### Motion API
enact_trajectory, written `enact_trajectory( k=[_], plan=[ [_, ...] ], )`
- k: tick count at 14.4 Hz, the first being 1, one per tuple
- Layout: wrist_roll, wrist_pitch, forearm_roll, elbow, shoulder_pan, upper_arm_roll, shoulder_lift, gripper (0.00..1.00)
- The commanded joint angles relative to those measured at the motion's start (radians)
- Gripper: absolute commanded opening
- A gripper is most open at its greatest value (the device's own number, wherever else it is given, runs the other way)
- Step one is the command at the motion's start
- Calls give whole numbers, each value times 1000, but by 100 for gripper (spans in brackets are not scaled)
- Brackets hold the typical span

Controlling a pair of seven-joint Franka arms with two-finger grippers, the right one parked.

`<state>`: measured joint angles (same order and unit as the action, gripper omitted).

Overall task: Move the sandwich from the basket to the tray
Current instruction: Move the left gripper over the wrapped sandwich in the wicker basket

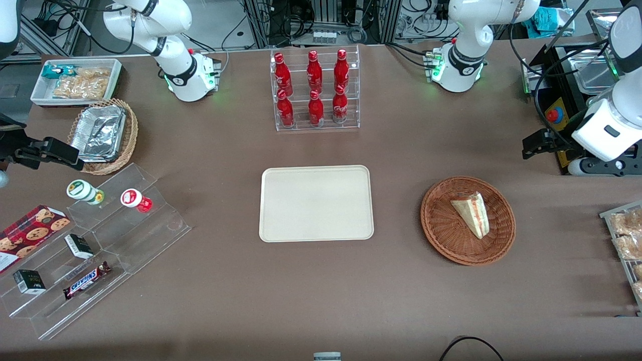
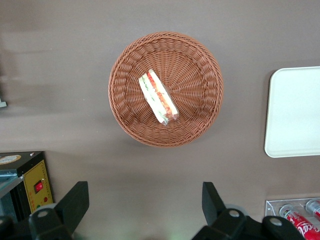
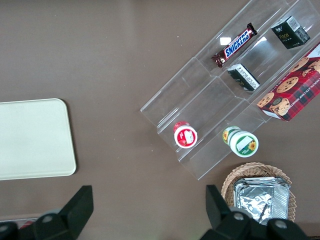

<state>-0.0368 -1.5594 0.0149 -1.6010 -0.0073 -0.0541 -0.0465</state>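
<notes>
The left wrist view shows the red and green filling along the cut edge of the sandwich [image 2: 158,97]; the front view shows mostly its pale bread face [image 1: 471,212]. The gripper [image 2: 145,206] hangs above bare table near the basket [image 2: 200,55], fingers [image 2: 75,202] spread wide and holding nothing. The triangular wedge lies in the round reddish-brown wicker basket [image 1: 441,225]. The smooth cream tray [image 1: 316,203], rounded at its corners, sits apart from it, bare.
</notes>
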Motion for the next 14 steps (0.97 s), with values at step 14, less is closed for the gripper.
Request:
enact_trajectory(
  k=[14],
  plan=[
    [-217, -443, -52, -384, -29, -3, -73, 100]
  ],
)
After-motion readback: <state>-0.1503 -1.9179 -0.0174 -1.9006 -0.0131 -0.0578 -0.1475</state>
